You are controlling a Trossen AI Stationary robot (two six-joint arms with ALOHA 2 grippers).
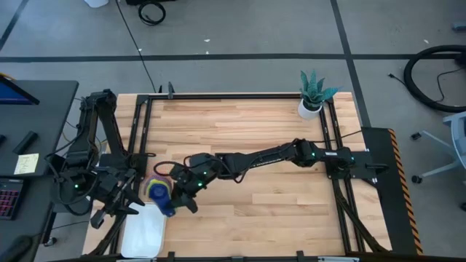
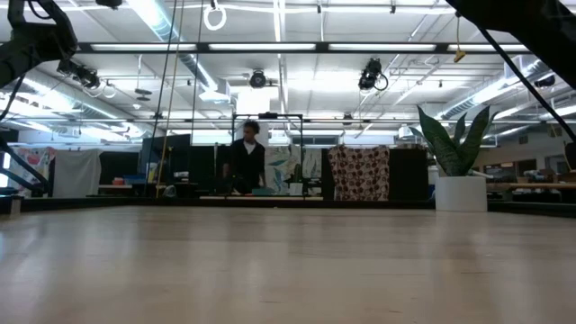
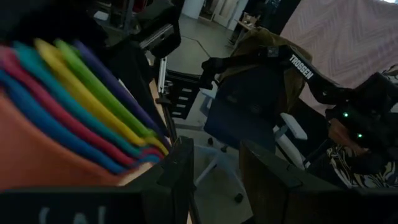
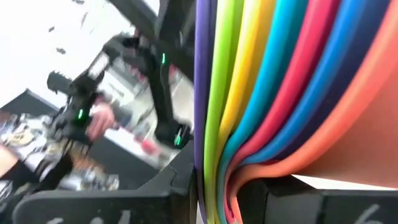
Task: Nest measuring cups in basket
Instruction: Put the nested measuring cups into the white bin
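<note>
The right arm stretched high across the table toward its left side, its right gripper (image 1: 177, 198) closed on the measuring cups (image 1: 159, 191). The left arm sat folded at the table's left edge, its left gripper (image 1: 125, 198) beside them.

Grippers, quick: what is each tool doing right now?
Left tool: beside the measuring cups, partly open.
Right tool: shut on the measuring cups above the basket.
</note>
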